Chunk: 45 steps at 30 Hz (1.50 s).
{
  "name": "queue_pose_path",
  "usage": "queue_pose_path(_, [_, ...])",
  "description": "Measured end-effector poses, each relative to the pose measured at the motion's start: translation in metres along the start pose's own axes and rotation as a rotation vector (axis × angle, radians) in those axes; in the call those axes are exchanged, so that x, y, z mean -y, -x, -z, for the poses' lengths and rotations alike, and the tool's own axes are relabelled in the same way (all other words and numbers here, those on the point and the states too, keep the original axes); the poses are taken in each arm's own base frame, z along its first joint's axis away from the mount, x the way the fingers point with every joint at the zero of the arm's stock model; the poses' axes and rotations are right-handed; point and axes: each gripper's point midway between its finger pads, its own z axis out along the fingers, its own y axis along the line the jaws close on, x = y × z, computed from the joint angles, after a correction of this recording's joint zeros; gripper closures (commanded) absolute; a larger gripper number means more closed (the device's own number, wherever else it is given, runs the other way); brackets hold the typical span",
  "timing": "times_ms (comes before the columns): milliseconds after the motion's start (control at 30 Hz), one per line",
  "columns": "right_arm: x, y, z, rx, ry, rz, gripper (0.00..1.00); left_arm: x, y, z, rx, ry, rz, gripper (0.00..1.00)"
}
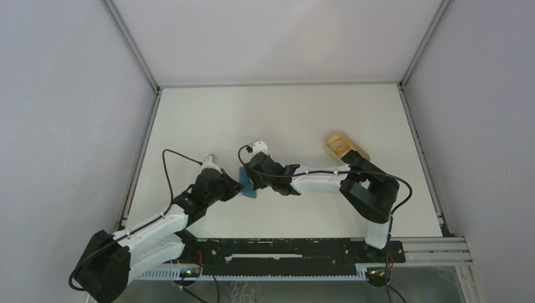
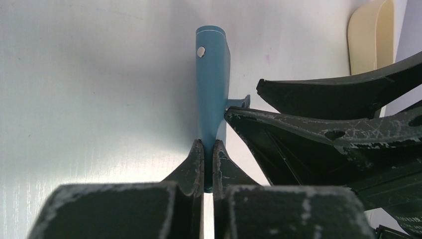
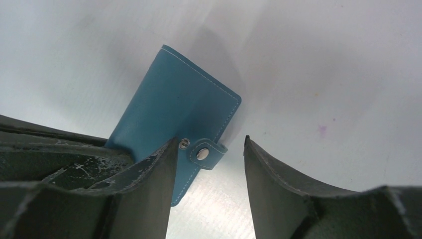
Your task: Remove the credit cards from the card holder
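Note:
The card holder [image 3: 174, 109] is a teal-blue folded wallet, held on edge above the table. My left gripper [image 2: 209, 164] is shut on its near edge, with the cover [image 2: 213, 89] rising straight out from between the fingers. The snap tab [image 3: 205, 153] juts out from the holder's side, its button apart from the stud on the cover. My right gripper [image 3: 210, 140] is open, with the tab in the gap between its fingertips and touching neither. In the top view both grippers [image 1: 235, 185] [image 1: 253, 177] meet at the holder [image 1: 251, 191]. The credit cards are hidden.
A beige, rounded dish-like object [image 1: 342, 147] lies on the white table behind the right arm; it also shows in the left wrist view [image 2: 370, 40]. Grey walls enclose the table [image 1: 284, 113] on three sides.

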Motion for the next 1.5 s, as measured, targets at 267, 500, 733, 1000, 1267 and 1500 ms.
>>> queue_pose_path(267, [0.017,-0.008,0.000,-0.036,-0.065,-0.003,0.46,-0.001,0.000,0.000,0.000,0.004,-0.001,1.00])
queue_pose_path(500, [0.030,-0.013,-0.001,-0.060,-0.107,-0.014,0.49,-0.001,0.000,0.001,0.002,0.004,-0.001,1.00])
queue_pose_path(733, [0.036,-0.014,-0.002,-0.068,-0.110,-0.044,0.61,-0.002,0.001,0.002,0.006,0.008,-0.001,1.00])
queue_pose_path(1000, [0.043,-0.020,-0.004,-0.096,-0.091,-0.092,0.79,-0.002,0.002,0.003,0.009,0.008,-0.001,1.00])
queue_pose_path(1267, [0.045,-0.027,-0.005,-0.120,-0.057,-0.130,0.93,-0.002,0.002,0.003,0.010,0.010,-0.001,1.00])
queue_pose_path(1500, [0.044,-0.025,0.000,-0.121,-0.004,-0.182,1.00,-0.004,0.002,0.002,0.011,0.016,-0.001,1.00])
